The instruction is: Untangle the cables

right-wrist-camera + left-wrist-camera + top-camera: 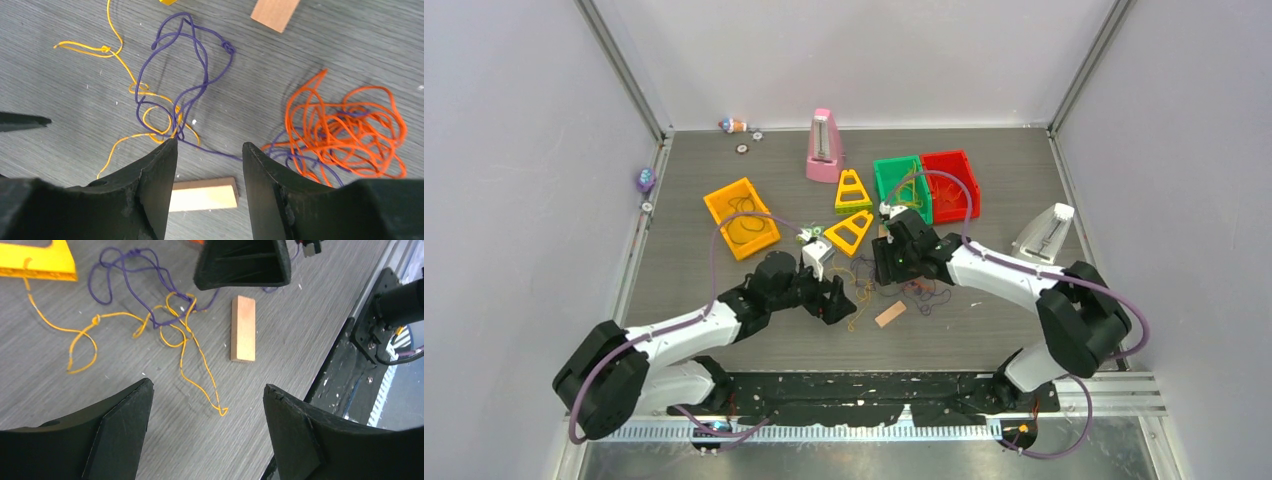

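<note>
The cables [176, 120] lie on the counter [325, 40] between the arms: yellow and purple strands looped together, with an orange bundle [345, 125] beside them and a wooden block [243, 327] nearby. The left fingers [120, 420] stand wide apart, holding nothing. The right fingers [157, 175] are parted above the purple strand.

I log a pink metronome [825, 146] at the back of the table [984, 330] and a white metronome [1044, 234] on the right. An orange bin [721, 229] sits left. The green bin [881, 185] and red bin [972, 185] touch. Two yellow triangles [852, 191] lie between, with a wooden block [890, 314] near the front.
</note>
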Controlling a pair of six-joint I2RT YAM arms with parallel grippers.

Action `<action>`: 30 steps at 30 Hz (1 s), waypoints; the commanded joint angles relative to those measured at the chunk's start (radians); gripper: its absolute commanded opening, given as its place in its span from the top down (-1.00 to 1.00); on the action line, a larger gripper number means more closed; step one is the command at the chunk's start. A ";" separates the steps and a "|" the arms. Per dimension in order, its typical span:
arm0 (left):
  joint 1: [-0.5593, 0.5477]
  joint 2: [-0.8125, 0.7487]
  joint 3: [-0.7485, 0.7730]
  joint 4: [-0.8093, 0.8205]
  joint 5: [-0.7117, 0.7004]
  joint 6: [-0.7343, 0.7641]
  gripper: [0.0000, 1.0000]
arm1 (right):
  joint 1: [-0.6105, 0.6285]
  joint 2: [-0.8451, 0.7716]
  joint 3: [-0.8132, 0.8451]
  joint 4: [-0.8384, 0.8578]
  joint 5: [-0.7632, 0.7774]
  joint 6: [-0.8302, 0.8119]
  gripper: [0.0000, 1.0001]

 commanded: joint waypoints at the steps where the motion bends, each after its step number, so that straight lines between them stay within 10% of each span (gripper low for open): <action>1: -0.031 0.038 0.053 -0.098 -0.029 -0.007 -0.63 | 0.004 0.064 0.055 0.106 -0.058 0.017 -0.11; 14: -0.101 0.212 0.154 -0.207 -0.027 0.017 -0.66 | 0.004 0.229 0.095 0.240 -0.120 0.088 0.14; 18: -0.120 0.264 0.200 -0.291 -0.117 0.043 -0.25 | 0.003 0.215 0.088 0.250 -0.119 0.088 0.69; 25: -0.147 0.318 0.271 -0.384 -0.174 0.076 1.00 | -0.002 0.138 0.060 0.244 -0.072 0.089 0.88; 30: -0.145 0.196 0.216 -0.360 -0.303 0.051 1.00 | -0.045 0.052 0.039 0.184 0.012 0.076 0.89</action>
